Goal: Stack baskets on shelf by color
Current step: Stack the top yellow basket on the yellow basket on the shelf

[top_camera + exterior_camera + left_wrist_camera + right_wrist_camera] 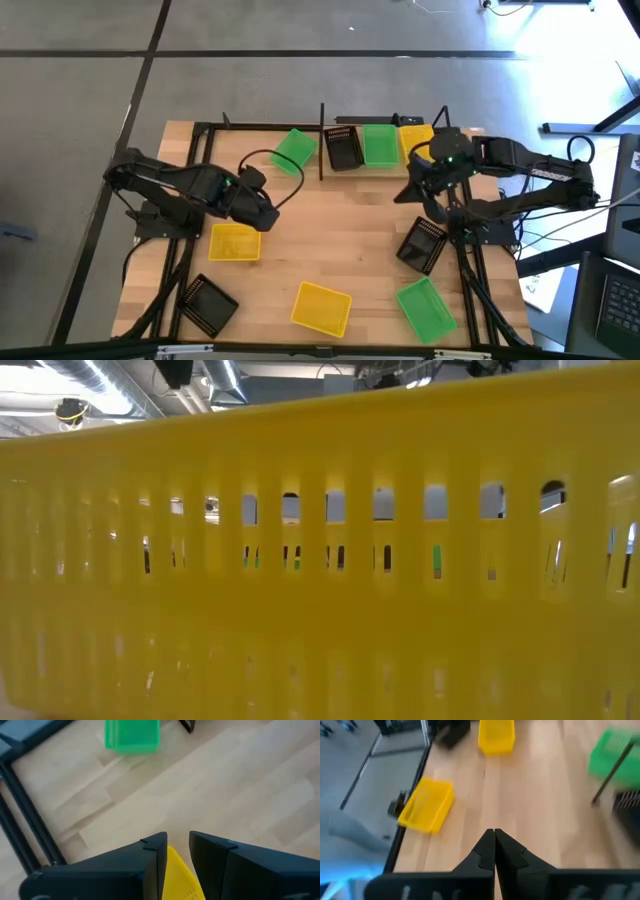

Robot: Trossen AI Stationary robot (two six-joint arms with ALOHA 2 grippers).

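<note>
In the high view my left gripper (264, 216) hovers near the far right corner of a yellow basket (235, 242) lying flat on the left of the table. In the left wrist view that yellow basket (176, 875) shows between my fingers. My right gripper (412, 190) is shut and hovers over bare wood right of centre, touching nothing; in its wrist view the right gripper (494, 836) has no gap. On the shelf (321, 140) at the far edge stand a black basket (343, 148), a green basket (380, 143) and a yellow basket (415, 135); a tilted green basket lies on the table left of it. My left gripper has nothing between its two fingers, which come from above and slant down. In the high view the gripper is still well above the table. The basket lies flat with its bottom on the table.
Loose on the table lie a black basket (210, 303), a yellow basket (321, 308), a green basket (427, 308) and a black basket (423, 243) near my right arm. The near yellow basket's slotted wall (320, 560) fills the low view. Bare wood spans the table's middle.
</note>
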